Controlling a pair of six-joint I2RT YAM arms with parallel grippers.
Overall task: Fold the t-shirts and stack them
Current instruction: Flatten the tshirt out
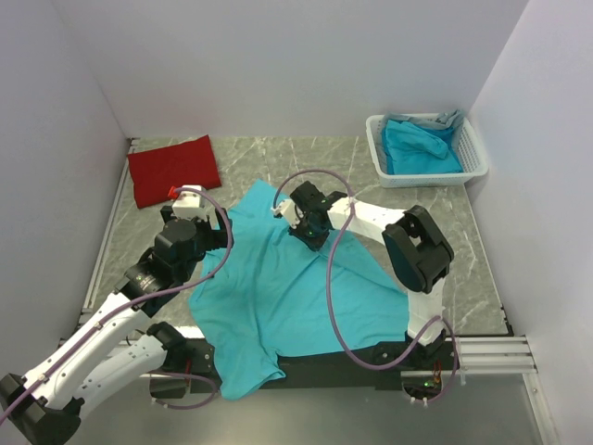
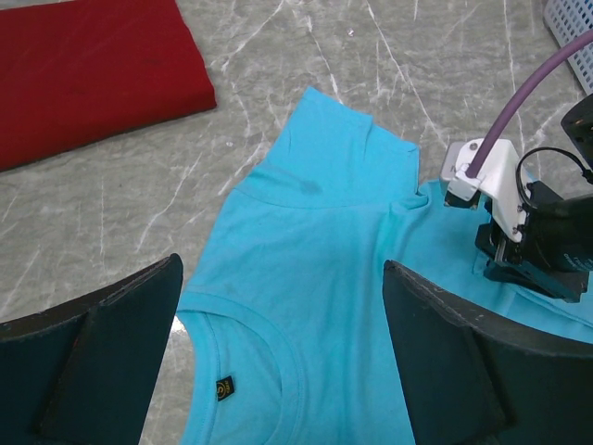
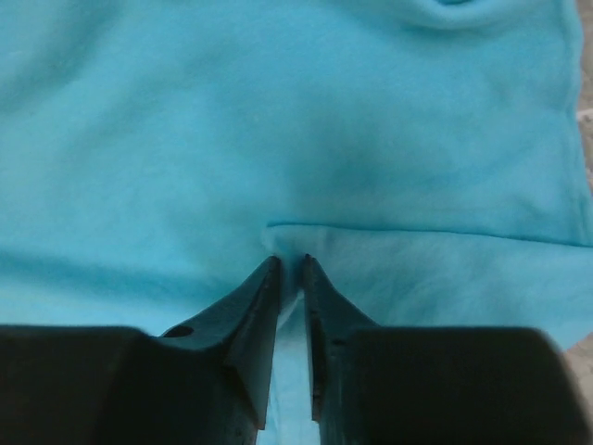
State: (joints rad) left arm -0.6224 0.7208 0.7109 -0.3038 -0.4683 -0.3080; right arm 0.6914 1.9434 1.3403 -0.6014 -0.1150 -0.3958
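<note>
My right gripper [image 3: 289, 264] pinches a fold of the turquoise t-shirt [image 1: 278, 297] spread mid-worktop, reaching the near edge; my left gripper [image 2: 283, 278] hangs spread above its collar [image 2: 278, 350]; the folded red t-shirt [image 1: 173, 169] lies in the far left corner

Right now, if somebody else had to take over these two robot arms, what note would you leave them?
Left gripper: open, over the collar of the spread turquoise shirt, holding nothing.
Right gripper: shut on a fold of that shirt.
Done: red shirt folded, far left on the table.
Left to do: fold the spread shirt and the turquoise one in the white basket, then stack all.
</note>
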